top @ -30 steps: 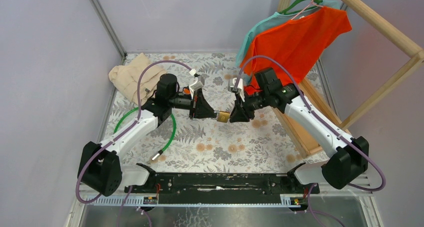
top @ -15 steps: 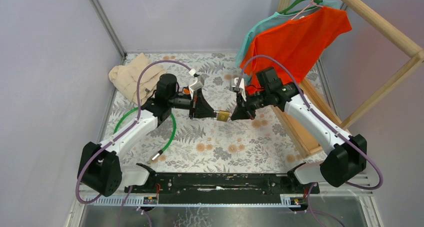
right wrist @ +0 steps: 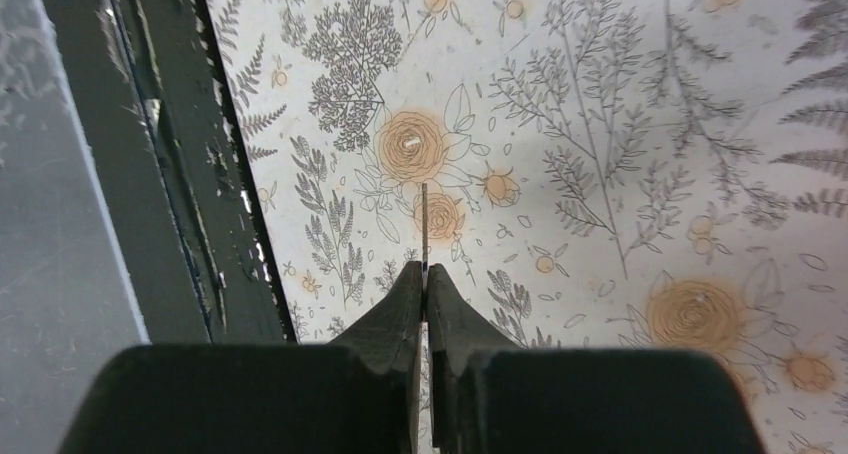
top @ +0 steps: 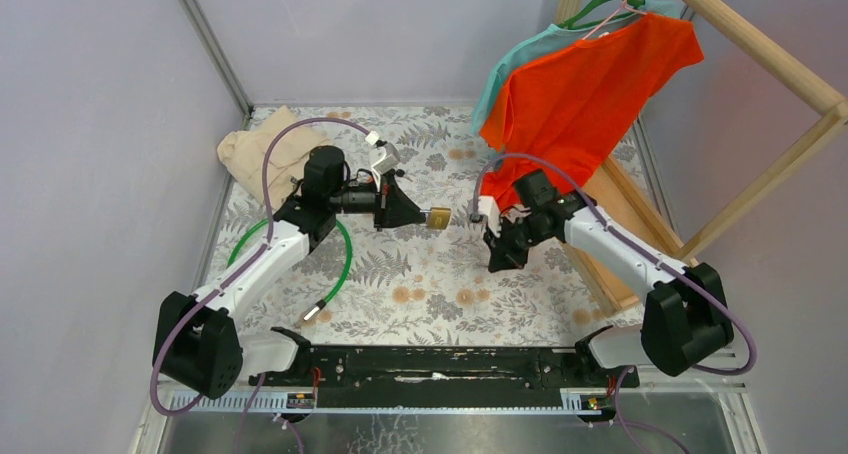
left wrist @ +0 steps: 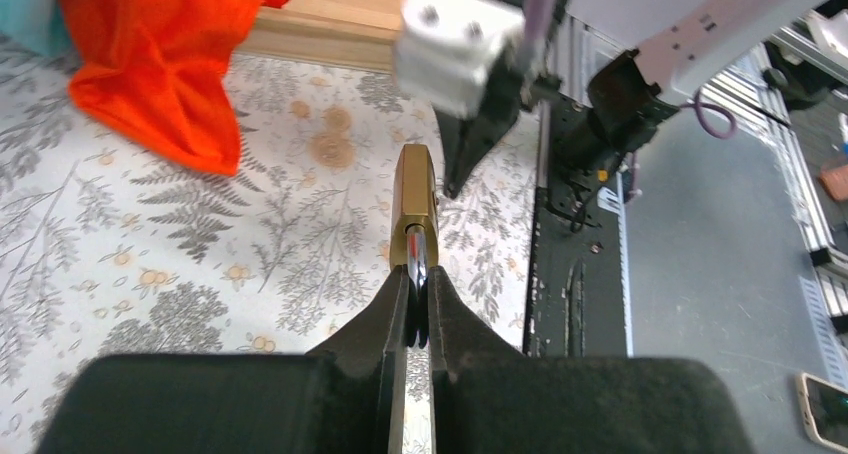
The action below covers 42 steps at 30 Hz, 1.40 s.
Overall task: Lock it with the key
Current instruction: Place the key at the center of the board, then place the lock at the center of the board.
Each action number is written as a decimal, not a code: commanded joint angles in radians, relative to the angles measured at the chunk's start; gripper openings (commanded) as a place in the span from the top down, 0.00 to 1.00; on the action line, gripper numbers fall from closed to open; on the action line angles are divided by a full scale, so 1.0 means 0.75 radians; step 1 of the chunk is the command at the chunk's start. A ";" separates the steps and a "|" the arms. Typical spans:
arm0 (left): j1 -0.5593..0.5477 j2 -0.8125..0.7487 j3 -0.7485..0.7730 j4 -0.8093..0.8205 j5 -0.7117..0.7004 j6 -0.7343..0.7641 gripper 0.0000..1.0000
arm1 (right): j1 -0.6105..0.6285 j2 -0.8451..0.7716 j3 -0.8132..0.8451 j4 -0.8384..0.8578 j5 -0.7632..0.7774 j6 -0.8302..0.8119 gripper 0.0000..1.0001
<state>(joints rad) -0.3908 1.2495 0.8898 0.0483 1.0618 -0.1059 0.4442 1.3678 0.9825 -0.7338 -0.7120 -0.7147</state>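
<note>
My left gripper (top: 418, 214) is shut on the silver shackle of a brass padlock (top: 438, 218) and holds it in the air above the table's middle. In the left wrist view the padlock (left wrist: 413, 202) sticks out past my left gripper (left wrist: 418, 292), its body pointing at the right arm. My right gripper (top: 493, 265) is shut on a thin key and points down toward the table, apart from the padlock and to its right. In the right wrist view the key (right wrist: 425, 224) shows edge-on as a thin blade past my right gripper (right wrist: 425, 284).
A beige cloth (top: 262, 152) lies at the back left. A green cable loop (top: 337, 269) lies under the left arm. Orange (top: 590, 74) and teal shirts hang on a wooden rack (top: 770, 64) at the right. The floral table cover (top: 440, 294) spans the floor.
My right gripper has pulled away from the padlock with the key and swung down and to the right. My left gripper has moved the padlock slightly back.
</note>
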 commanded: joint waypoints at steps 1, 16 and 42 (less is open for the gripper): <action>0.024 -0.027 0.073 0.042 -0.138 -0.038 1.00 | 0.133 0.065 -0.053 0.165 0.182 0.093 0.93; 0.054 -0.018 0.061 0.037 -0.270 -0.074 1.00 | 0.198 0.467 0.056 0.199 0.289 0.223 0.79; -0.189 0.585 0.227 0.118 -0.411 -0.326 1.00 | -0.192 -0.221 -0.142 0.218 0.341 0.292 0.20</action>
<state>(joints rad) -0.4686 1.6096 0.9600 0.0719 0.7174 -0.3141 0.3656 1.2438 0.8783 -0.5953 -0.4561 -0.5129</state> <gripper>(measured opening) 0.111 0.798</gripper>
